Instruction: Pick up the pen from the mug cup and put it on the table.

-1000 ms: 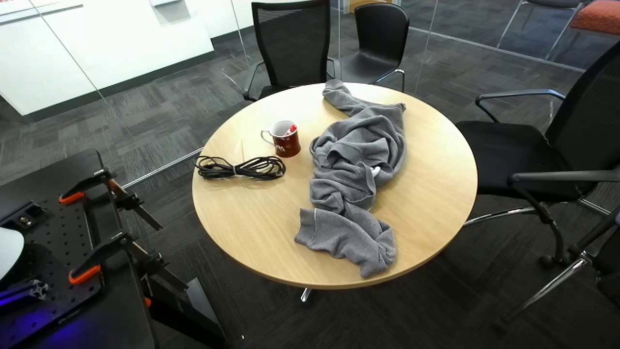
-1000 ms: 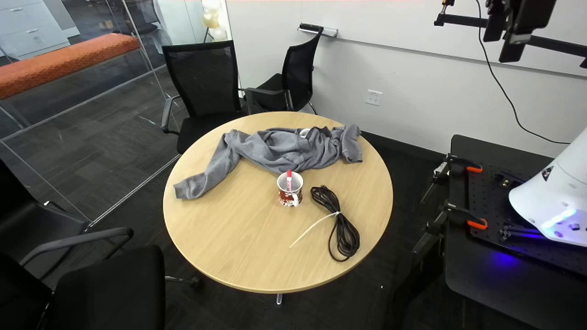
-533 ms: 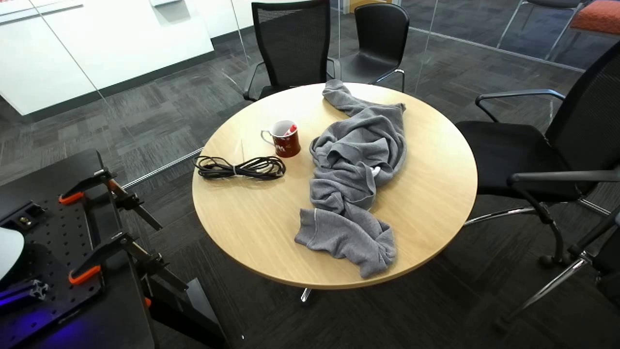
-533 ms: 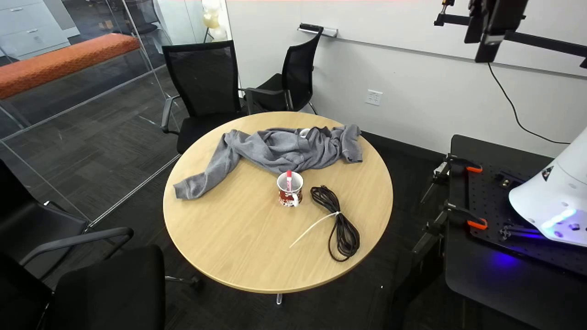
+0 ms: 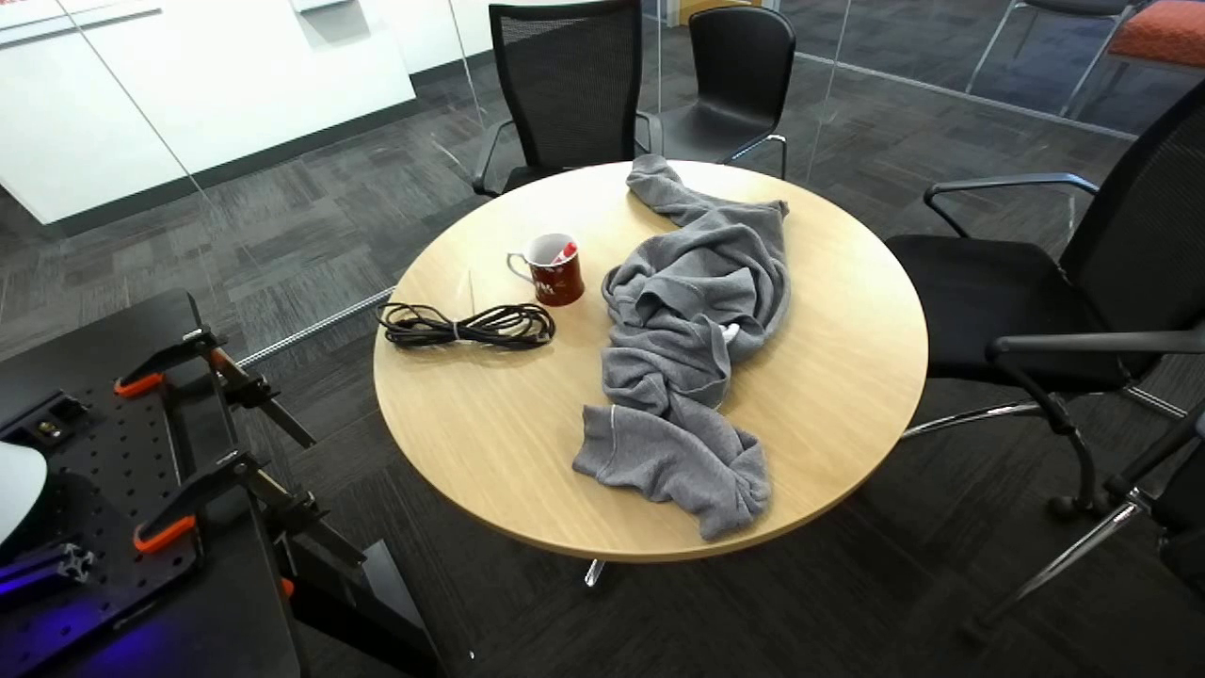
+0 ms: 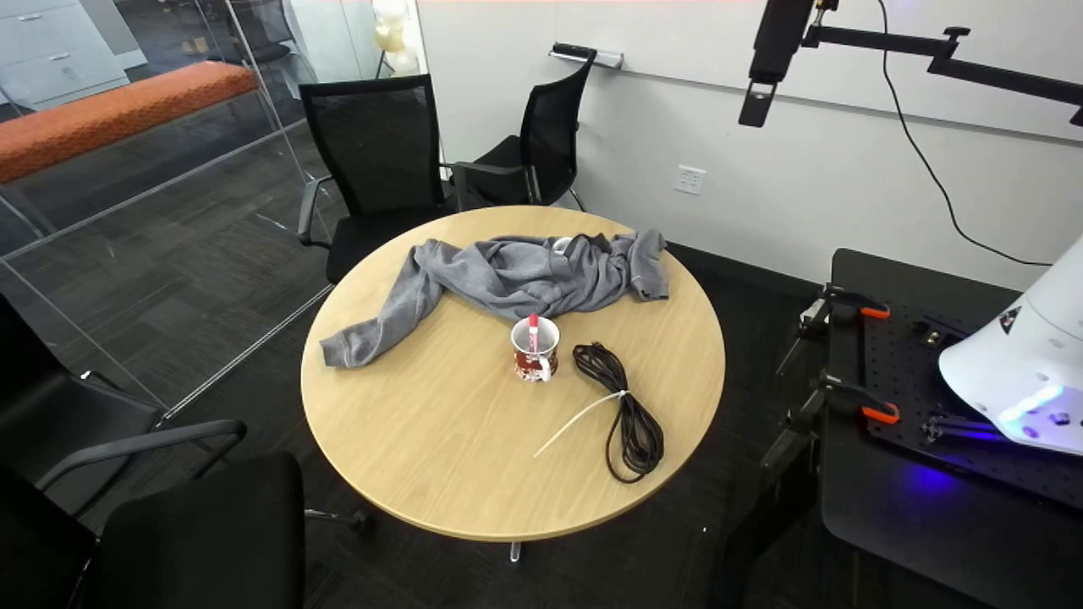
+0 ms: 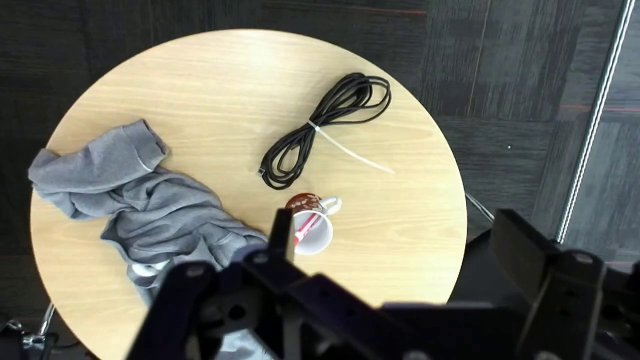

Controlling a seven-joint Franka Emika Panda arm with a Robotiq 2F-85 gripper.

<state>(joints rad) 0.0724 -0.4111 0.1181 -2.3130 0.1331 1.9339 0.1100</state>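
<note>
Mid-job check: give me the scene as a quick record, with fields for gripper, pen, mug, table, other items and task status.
gripper: open, holding nothing
pen: red and white, leaning inside the mug, red end uppermost
mug: upright, dark red outside, white inside
table: round, light wood top
other items on it: coiled black cable with pale tie; rumpled grey cloth
task status: pen not yet taken out

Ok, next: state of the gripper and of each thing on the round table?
gripper: open, holding nothing
red mug: upright on the round table
red-tipped pen: leaning inside the red mug, red end up
black cable: coiled and bundled
white zip tie: looped around the black cable, tail untrimmed
grey sweatshirt: lying crumpled
white patch in the folds: too little shows to name it
</note>
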